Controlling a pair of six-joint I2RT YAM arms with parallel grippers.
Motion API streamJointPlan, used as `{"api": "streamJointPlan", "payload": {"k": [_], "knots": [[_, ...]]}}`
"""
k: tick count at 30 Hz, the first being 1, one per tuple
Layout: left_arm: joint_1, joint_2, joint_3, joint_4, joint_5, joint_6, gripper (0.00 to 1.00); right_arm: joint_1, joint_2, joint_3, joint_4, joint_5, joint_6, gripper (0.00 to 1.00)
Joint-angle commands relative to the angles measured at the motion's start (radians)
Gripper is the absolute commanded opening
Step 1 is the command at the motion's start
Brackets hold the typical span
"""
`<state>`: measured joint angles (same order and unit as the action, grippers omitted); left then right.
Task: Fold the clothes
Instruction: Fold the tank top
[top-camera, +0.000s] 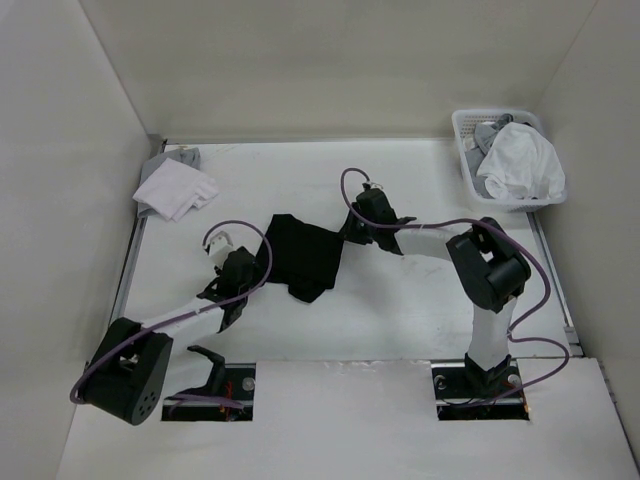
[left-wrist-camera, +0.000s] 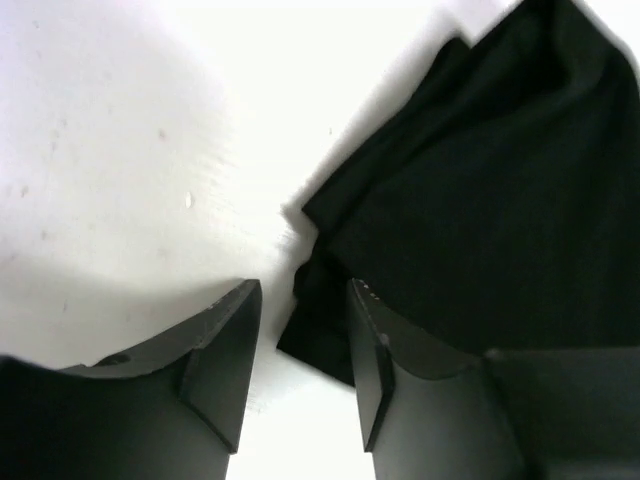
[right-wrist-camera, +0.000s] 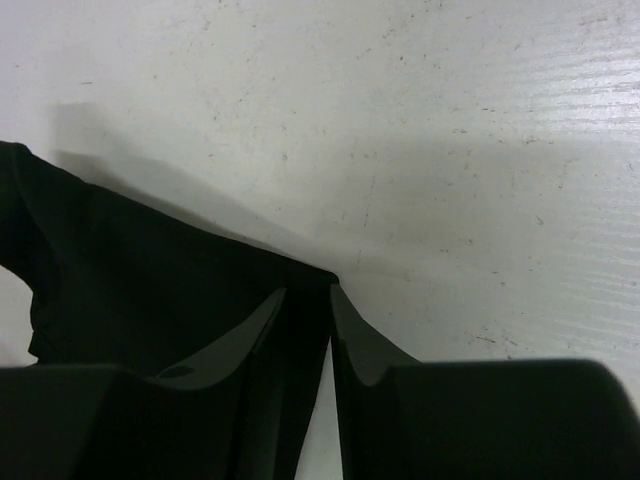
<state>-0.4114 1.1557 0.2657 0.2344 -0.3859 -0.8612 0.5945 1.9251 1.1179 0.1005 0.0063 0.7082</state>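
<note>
The clothes, a black T-shirt (top-camera: 300, 255), lie crumpled in the middle of the white table. My left gripper (top-camera: 240, 275) is at the shirt's near-left edge. In the left wrist view this gripper (left-wrist-camera: 303, 290) is open, and a low corner of the T-shirt (left-wrist-camera: 480, 200) reaches into the gap between its fingertips. My right gripper (top-camera: 360, 225) is at the shirt's far-right edge. Seen from the right wrist, it (right-wrist-camera: 308, 292) stands narrowly open astride a corner of the T-shirt (right-wrist-camera: 130, 270). Cloth fills part of that gap and a sliver of table shows beside it.
A white folded cloth (top-camera: 175, 190) with a grey piece (top-camera: 185, 157) behind it lies at the back left. A white basket (top-camera: 462, 130) holding white and grey garments (top-camera: 520, 165) stands at the back right. White walls close in the table.
</note>
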Motion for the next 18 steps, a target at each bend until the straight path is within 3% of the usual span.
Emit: {"api": "streamJointPlan", "payload": {"k": [1, 4, 10, 13, 16, 18], "knots": [[0.035, 0.044, 0.021, 0.046, 0.03, -0.027, 0.38, -0.008, 0.0, -0.001, 0.076, -0.022, 0.014, 0.25], [0.055, 0.065, 0.018, 0.103, 0.041, -0.064, 0.38, -0.008, 0.006, -0.001, 0.077, -0.025, 0.016, 0.21], [0.047, 0.099, 0.001, 0.201, 0.062, -0.078, 0.38, -0.012, -0.008, -0.035, 0.114, -0.025, 0.03, 0.24], [0.067, 0.16, 0.012, 0.232, 0.105, -0.076, 0.28, -0.019, -0.006, -0.036, 0.116, -0.026, 0.031, 0.17], [0.09, 0.185, 0.003, 0.267, 0.143, -0.078, 0.07, -0.025, -0.009, -0.044, 0.119, -0.016, 0.034, 0.1], [0.098, 0.158, -0.011, 0.257, 0.151, -0.084, 0.04, -0.029, -0.018, -0.056, 0.126, 0.0, 0.04, 0.09]]}}
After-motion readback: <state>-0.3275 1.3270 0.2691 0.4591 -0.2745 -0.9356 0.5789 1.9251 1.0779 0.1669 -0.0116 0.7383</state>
